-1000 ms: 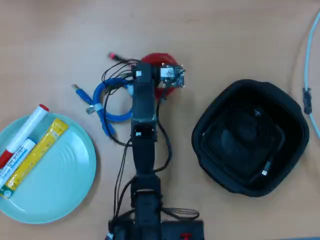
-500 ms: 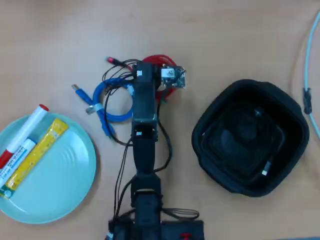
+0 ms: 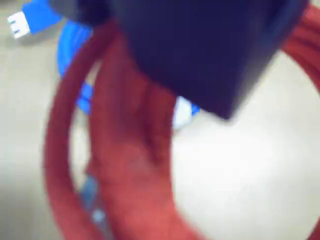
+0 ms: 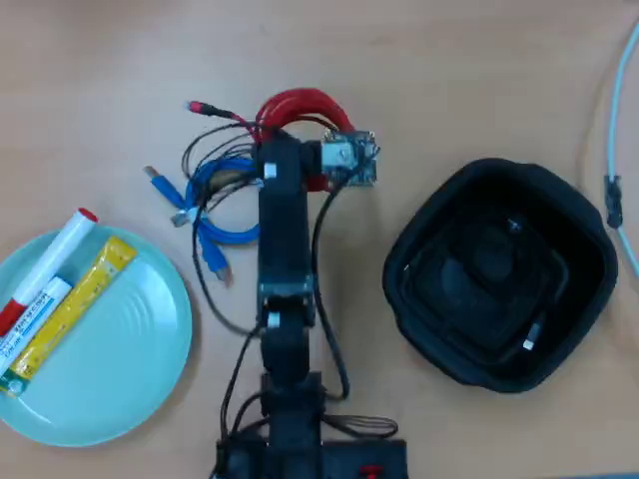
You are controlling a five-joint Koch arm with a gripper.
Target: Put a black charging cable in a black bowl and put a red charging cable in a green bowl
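Observation:
The red charging cable (image 4: 300,102) arcs out from under my gripper (image 4: 287,140) in the overhead view, its red plug (image 4: 195,107) trailing left. In the wrist view the red charging cable (image 3: 130,150) fills the frame, blurred and very close, with a dark jaw over its upper part; the gripper looks shut on it. The black bowl (image 4: 499,170) sits to the right, holding the black charging cable, whose silver-tipped plug (image 4: 529,344) shows inside. The green bowl (image 4: 130,349) lies at lower left, well away from the gripper.
A blue coiled cable (image 4: 215,232) lies just left of the arm, also behind the red loop as blue cable (image 3: 70,55). A red-capped white marker (image 4: 45,274) and a yellow sachet (image 4: 75,304) lie in the green bowl. A light blue cable (image 4: 614,150) runs along the right edge.
The gripper has lifted but stayed in about the same place in the overhead view. The red coil now stands out as a larger arc beyond it, and its plug tail has slid left.

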